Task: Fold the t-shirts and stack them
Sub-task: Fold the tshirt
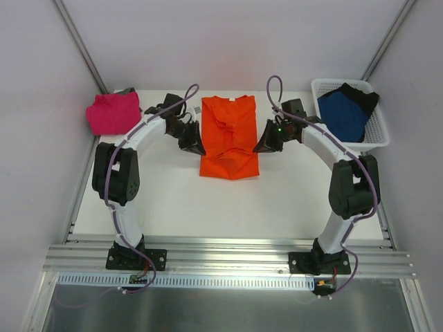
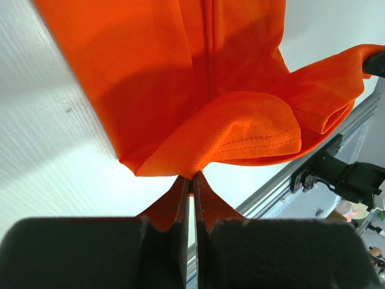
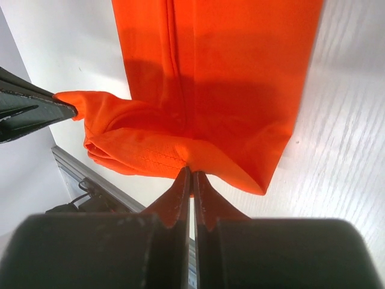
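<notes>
The orange t-shirt [image 1: 228, 135] lies lengthwise mid-table, collar at the far end and sides folded in. My left gripper [image 1: 196, 145] pinches its left edge. In the left wrist view that gripper [image 2: 191, 178] is shut on a raised fold of orange cloth [image 2: 240, 132]. My right gripper [image 1: 263, 145] pinches the opposite edge, and the right wrist view shows it [image 3: 191, 172] shut on the orange fabric [image 3: 228, 90]. A magenta-pink t-shirt [image 1: 113, 113] sits folded at the far left. A dark blue t-shirt [image 1: 344, 114] and a black t-shirt [image 1: 361, 94] lie in the basket.
The white mesh basket [image 1: 377, 135] stands at the far right corner of the table. Grey walls close in the left, right and back. An aluminium rail [image 1: 221, 263] runs along the near edge, where both arm bases are bolted.
</notes>
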